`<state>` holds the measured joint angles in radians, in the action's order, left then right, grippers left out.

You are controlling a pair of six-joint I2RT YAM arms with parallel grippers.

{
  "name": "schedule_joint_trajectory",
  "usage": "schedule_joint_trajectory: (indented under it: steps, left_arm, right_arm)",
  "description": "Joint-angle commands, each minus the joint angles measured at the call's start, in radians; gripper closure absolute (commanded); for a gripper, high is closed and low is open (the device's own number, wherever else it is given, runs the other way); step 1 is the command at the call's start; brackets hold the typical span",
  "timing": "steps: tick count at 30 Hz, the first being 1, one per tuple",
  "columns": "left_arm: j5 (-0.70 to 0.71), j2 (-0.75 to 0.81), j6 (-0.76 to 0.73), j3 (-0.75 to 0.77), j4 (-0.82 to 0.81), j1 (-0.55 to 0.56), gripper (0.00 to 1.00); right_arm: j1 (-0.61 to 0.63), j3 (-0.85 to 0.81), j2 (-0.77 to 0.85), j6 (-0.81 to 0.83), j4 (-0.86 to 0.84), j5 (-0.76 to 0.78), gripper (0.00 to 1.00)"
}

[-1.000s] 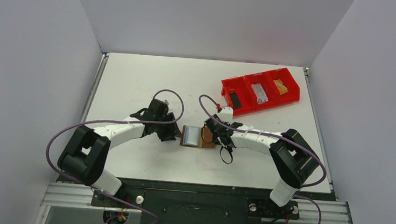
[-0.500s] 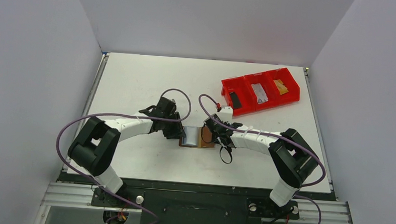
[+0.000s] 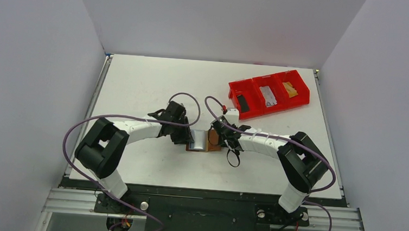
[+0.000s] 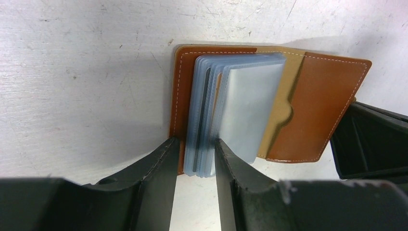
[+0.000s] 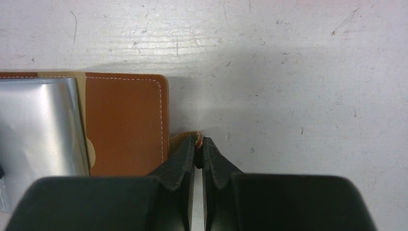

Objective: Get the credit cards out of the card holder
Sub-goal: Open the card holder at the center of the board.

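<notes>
The brown card holder [image 3: 211, 143] lies open mid-table, its stack of pale grey-blue sleeves [image 4: 235, 110] fanned over the brown leather [image 4: 327, 106]. My left gripper [image 4: 195, 156] has its fingers pressed on either side of the stack's near edge, together with the rim of the left cover. A thin dark edge [image 4: 194, 153] shows among the sleeves; the credit cards cannot otherwise be made out inside. My right gripper [image 5: 198, 140] is shut on the holder's small closing tab [image 5: 183, 137], pinning the right flap [image 5: 125, 125].
A red three-compartment bin [image 3: 268, 94] stands at the back right, holding a black flat piece [image 3: 242, 103], a silvery one [image 3: 269, 96] and a golden one [image 3: 289, 89]. Grey walls flank the white table [image 3: 139, 84].
My left arm has swung right up to the holder and its jaws have narrowed around the sleeve stack. The right gripper has kept its hold on the tab.
</notes>
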<state>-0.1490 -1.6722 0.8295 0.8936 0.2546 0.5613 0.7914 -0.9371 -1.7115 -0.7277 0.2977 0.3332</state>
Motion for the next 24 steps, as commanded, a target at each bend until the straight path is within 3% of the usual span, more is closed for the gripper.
schedule_joint_trajectory:
  steps: [1,3,6,8,10,17,24]
  left_arm:
    - [0.044,-0.015,0.023,-0.001,-0.006,0.011,0.70]
    - [0.050,-0.003,0.034,-0.013,-0.008,0.011,0.71]
    - [0.058,0.028,0.048,-0.036,-0.011,0.011,0.73]
    - [0.059,0.043,0.053,-0.046,-0.011,0.011,0.74]
    - [0.056,0.055,0.056,-0.053,-0.013,0.011,0.74]
    - [0.036,0.066,0.050,-0.048,-0.026,0.012,0.74]
    - [0.065,0.117,0.071,-0.062,-0.008,-0.002,0.70]
  right_arm:
    - [-0.004,-0.062,0.039,0.010,-0.012,-0.065,0.99]
    - [-0.009,-0.089,0.066,0.018,0.016,-0.070,0.89]
    - [-0.009,-0.122,0.103,0.030,0.068,-0.064,0.62]
    - [-0.009,-0.147,0.132,0.033,0.098,-0.060,0.51]
    - [-0.009,-0.175,0.166,0.034,0.135,-0.056,0.46]
    - [0.074,-0.278,0.241,0.045,0.180,-0.065,0.43]
    - [0.126,-0.299,0.128,0.018,0.115,-0.163,0.44]
